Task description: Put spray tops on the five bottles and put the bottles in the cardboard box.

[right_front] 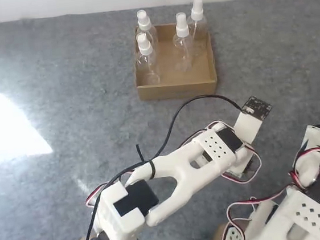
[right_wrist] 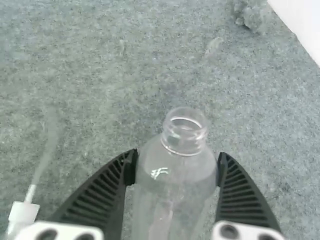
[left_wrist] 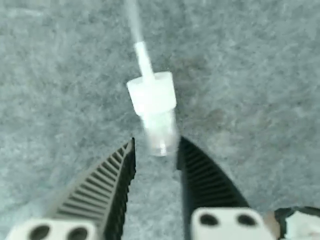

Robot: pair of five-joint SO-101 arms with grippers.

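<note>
Sitting at the far side, the cardboard box already holds four capped bottles. Your right gripper clamps the last bottle, neck open. Your left gripper is closing on the spray top only at its tips, so the top could slip, or its dip tube miss the neck. One arm stretches low and forward

Four capped bottles stand in the cardboard box; fifth bottle open-necked, spray top apparently separate.
</note>
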